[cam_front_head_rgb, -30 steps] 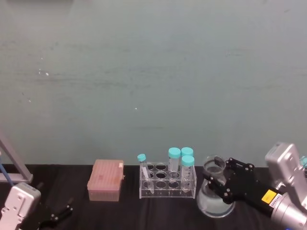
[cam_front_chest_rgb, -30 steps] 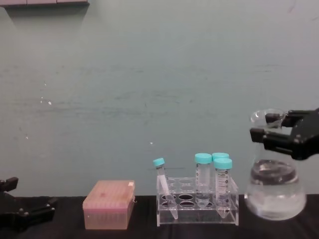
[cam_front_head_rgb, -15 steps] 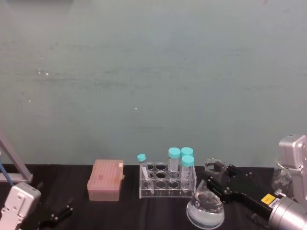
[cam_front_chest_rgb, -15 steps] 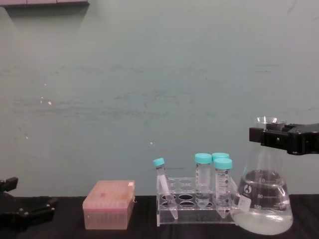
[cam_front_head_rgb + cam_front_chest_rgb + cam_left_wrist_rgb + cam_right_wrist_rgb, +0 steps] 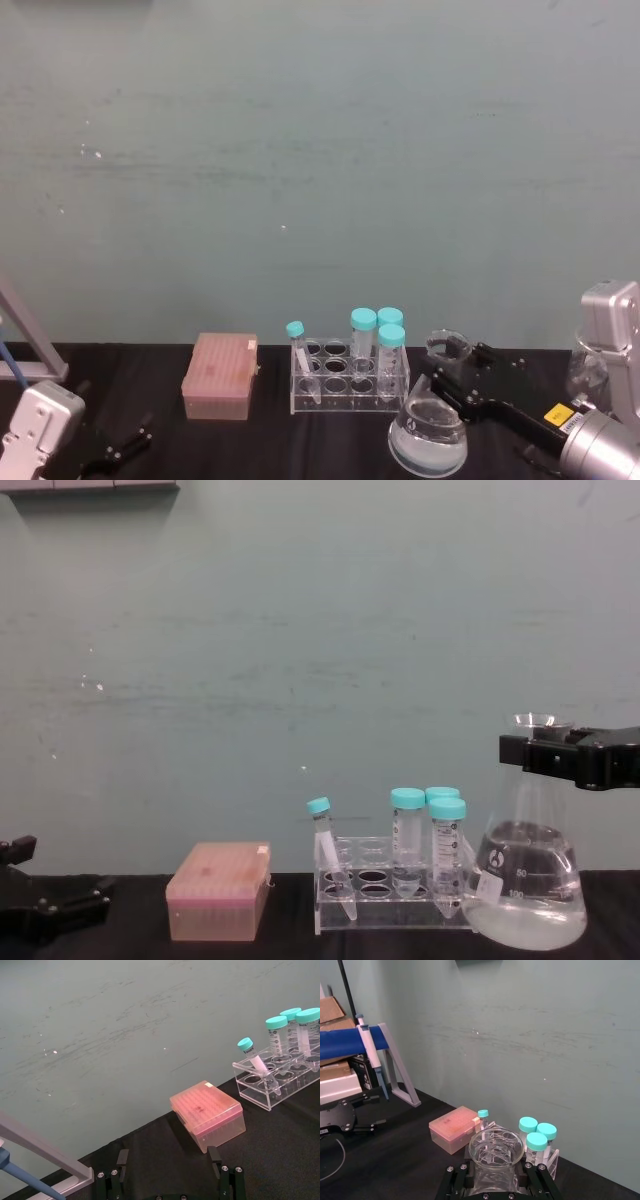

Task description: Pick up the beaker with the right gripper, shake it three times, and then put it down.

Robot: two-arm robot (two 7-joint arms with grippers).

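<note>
- Beaker point(image 5: 527, 880), with clear liquid pooled in its wide base, sits at the right end of the black table point(image 5: 290, 945), just beside the clear tube rack point(image 5: 395, 900).
- We see the right gripper point(image 5: 530, 752) clamped on the narrow neck, just below the flared rim.
- In the head view the beaker seems to lean a little, and we cannot tell whether its base touches the table.
- Teal-capped tubes point(image 5: 408, 825) stand in the rack, with a pink box point(image 5: 218, 892) to its left.
- The left gripper point(image 5: 168, 1154) rests low at the table's left, fingers spread wide.
</note>
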